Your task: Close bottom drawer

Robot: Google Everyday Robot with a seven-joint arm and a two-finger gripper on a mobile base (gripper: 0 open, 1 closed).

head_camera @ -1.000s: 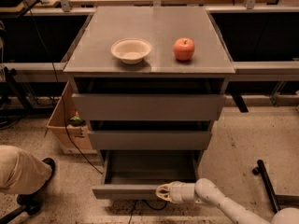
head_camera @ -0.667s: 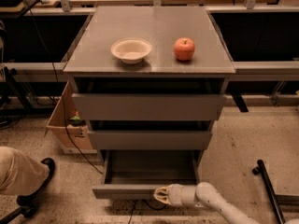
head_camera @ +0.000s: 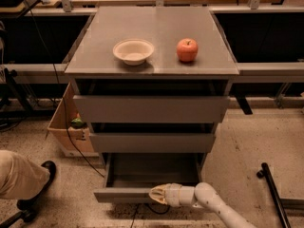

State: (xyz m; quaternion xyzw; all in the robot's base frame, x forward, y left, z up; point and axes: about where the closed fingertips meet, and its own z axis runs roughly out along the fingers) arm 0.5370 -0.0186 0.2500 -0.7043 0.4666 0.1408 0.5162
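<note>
The lowest plain grey handle-less cabinet drawer (head_camera: pixel 121 194) stands pulled well out beneath the two grey drawers above it, its shallow grey box open to view. My pale, tapering gripper (head_camera: pixel 155 194) lies level at the low front panel, right of its middle, on the end of my white arm (head_camera: pixel 216 205), which reaches in from the lower right. My fingers (head_camera: pixel 162 194) are drawn together into one blunt tip, holding nothing. Up on the grey cabinet surface (head_camera: pixel 152 27) a cream round bowl (head_camera: pixel 133 51) sits left of a red apple (head_camera: pixel 187 50), the two apart.
</note>
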